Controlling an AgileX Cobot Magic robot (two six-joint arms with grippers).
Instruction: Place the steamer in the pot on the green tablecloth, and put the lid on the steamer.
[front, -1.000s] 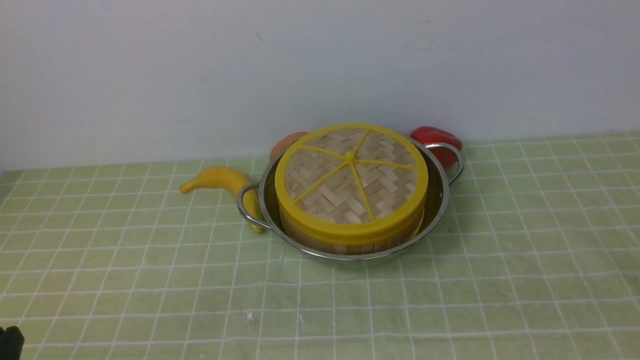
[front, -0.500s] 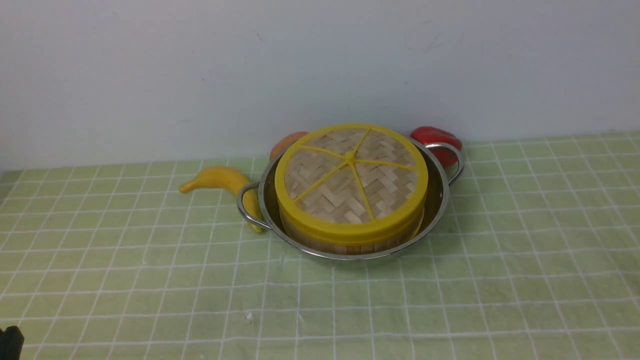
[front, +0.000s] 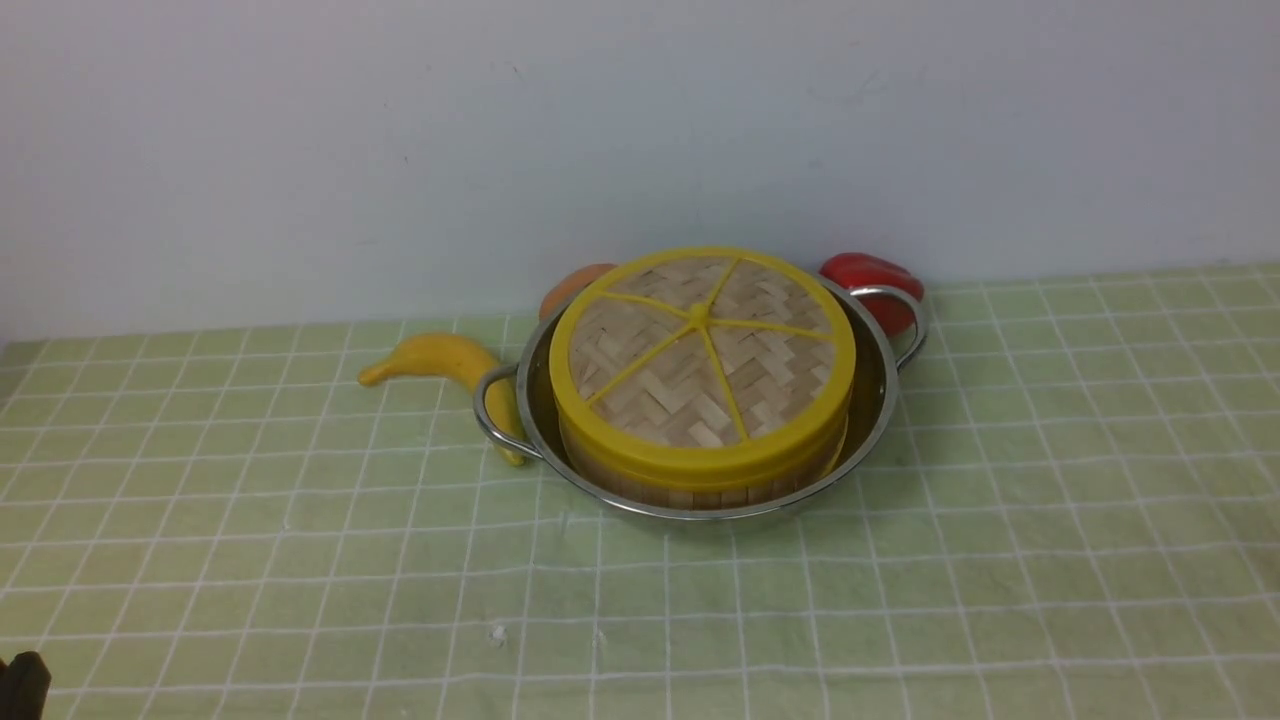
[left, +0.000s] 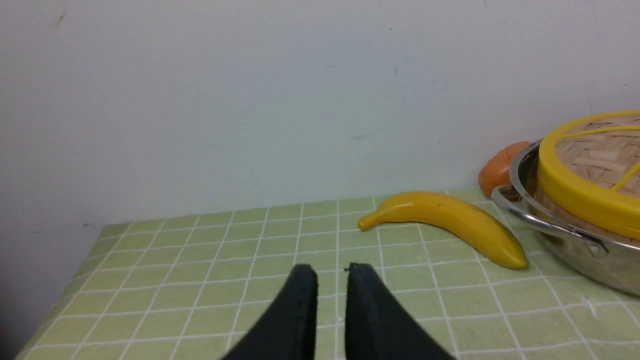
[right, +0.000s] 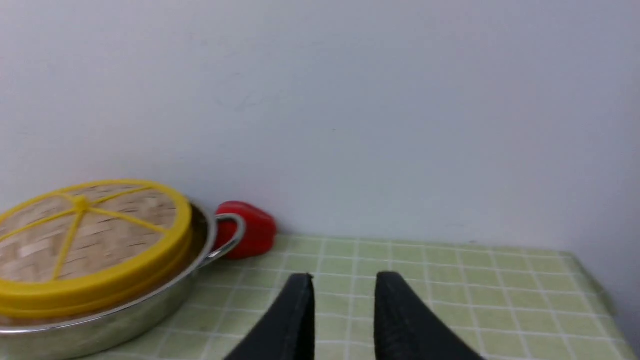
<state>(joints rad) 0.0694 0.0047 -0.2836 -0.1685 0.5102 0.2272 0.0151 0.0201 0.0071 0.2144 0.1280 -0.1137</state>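
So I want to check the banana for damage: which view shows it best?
The left wrist view: the banana lies whole and close. The front view shows it smaller, one end behind the pot's handle. The right wrist view misses it.

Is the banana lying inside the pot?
No. In the front view the banana lies on the green tablecloth outside the pot, by its left handle.

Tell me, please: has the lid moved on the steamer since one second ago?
No. The lid sits at the same place against the pot rim and the banana.
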